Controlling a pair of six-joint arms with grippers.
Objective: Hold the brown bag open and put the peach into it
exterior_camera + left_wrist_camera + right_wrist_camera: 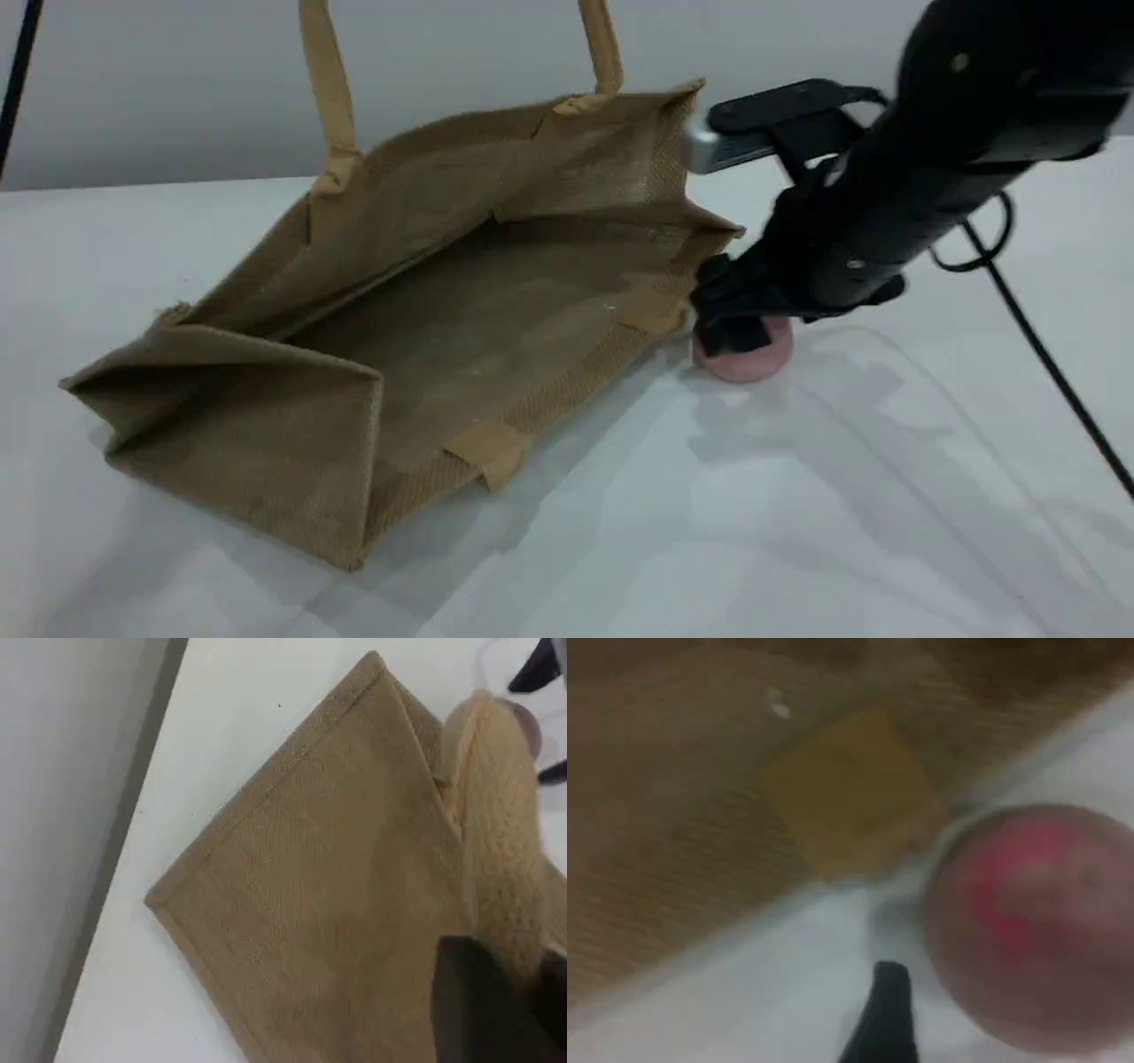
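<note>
The brown bag (461, 310) lies on its side on the white table, its mouth gaping toward the camera. Its upper loop handle (330, 97) runs up out of the scene view. In the left wrist view that handle (496, 815) leads down into my left gripper (514, 992), which is shut on it above the bag's side (319, 886). The peach (753, 359) rests on the table just right of the bag's mouth. My right gripper (735, 332) is down over it and open. In the right wrist view one fingertip (886, 1010) stands left of the peach (1036, 921).
A black cable (1045, 354) trails from the right arm across the table's right side. The bag's lower rim with its tan handle patch (850, 797) lies close beside the peach. White table (797, 532) stretches in front, and a grey wall stands behind.
</note>
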